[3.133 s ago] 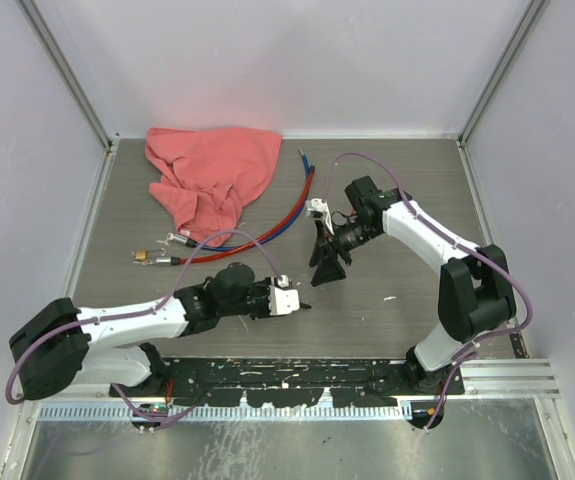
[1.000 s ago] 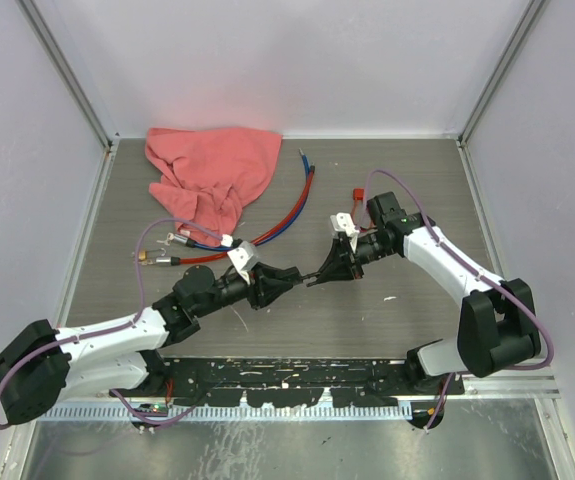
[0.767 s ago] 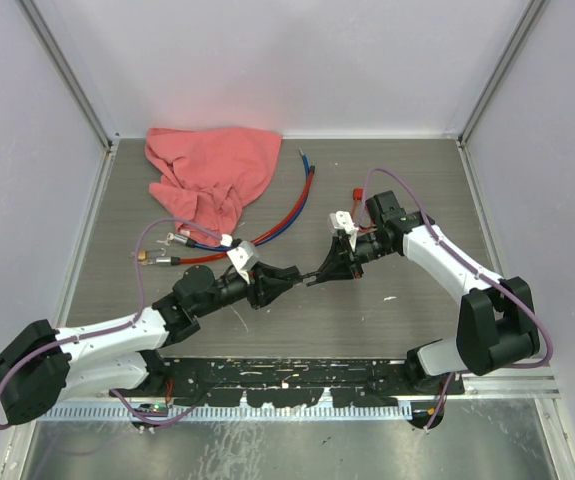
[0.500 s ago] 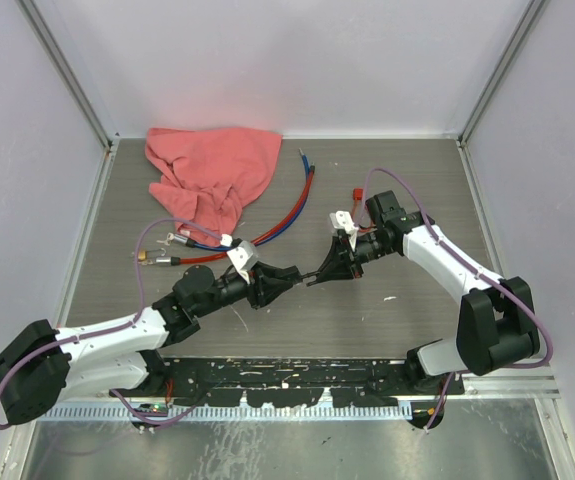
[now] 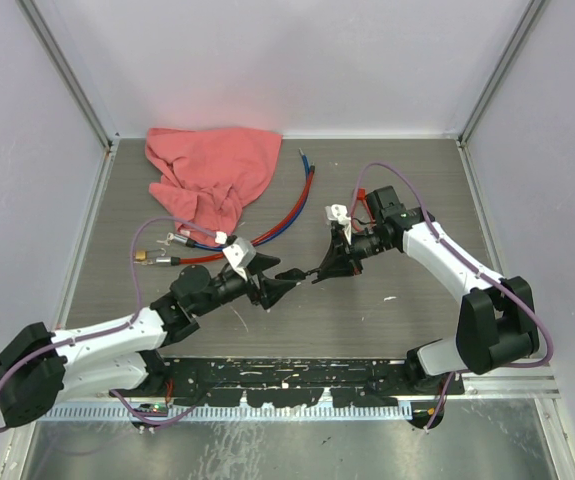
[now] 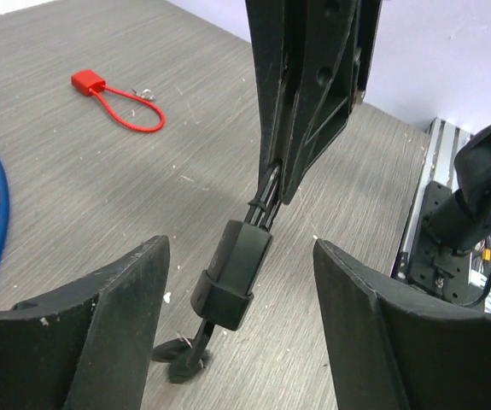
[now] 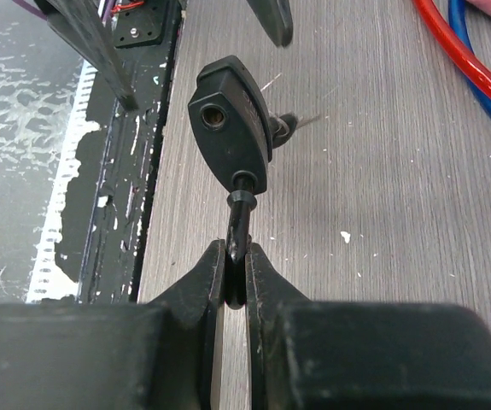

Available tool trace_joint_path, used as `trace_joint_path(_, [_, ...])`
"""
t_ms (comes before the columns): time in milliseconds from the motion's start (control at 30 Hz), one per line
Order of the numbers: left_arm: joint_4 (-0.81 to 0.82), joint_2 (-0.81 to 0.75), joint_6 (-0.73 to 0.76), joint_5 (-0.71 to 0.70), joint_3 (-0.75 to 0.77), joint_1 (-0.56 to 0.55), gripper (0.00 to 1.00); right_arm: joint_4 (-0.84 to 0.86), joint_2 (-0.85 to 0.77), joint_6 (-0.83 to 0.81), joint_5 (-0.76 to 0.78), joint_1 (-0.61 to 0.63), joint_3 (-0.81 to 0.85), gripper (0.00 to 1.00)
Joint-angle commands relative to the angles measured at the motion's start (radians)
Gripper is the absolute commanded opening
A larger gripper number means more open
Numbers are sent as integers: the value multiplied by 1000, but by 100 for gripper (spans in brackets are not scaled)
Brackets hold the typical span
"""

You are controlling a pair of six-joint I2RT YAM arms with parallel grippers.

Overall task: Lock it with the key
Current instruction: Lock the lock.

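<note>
A black padlock (image 6: pixel 232 273) hangs above the table. My right gripper (image 7: pixel 236 248) is shut on the lock's thin black shackle (image 7: pixel 239 218), and the lock body (image 7: pixel 230 124) points away from it. A black key (image 6: pixel 177 354) sticks out of the lock's lower end, and it also shows behind the body as the key (image 7: pixel 283 125). My left gripper (image 6: pixel 241 246) is open, one finger on each side of the lock and touching neither lock nor key. From above, the left gripper (image 5: pixel 285 283) and right gripper (image 5: pixel 332 262) face each other across the padlock (image 5: pixel 312 274).
A red cloth (image 5: pixel 212 175) lies at the back left, with red and blue cables (image 5: pixel 292 205) running past it. A small red cable lock (image 6: pixel 100 85) rests on the table behind the right arm. Small brass pieces (image 5: pixel 147 258) lie at the left.
My left gripper has opened and let go of the key, which stays in the lock. The right gripper with the lock has barely moved.
</note>
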Motion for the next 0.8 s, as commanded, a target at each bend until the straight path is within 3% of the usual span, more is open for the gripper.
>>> trace_joint_path(0, [60,-56,23,-32,44,-2,71,29,-28,31,-69,-4,53,1])
trace_joint_path(367, [-15,-130,51,-78,22,-3,68,151,-59,146,-55,-3,15,1])
trace_joint_path(767, [-147,-83,10,-236,123,-2,37,157,-52,157,-54,-4,11,1])
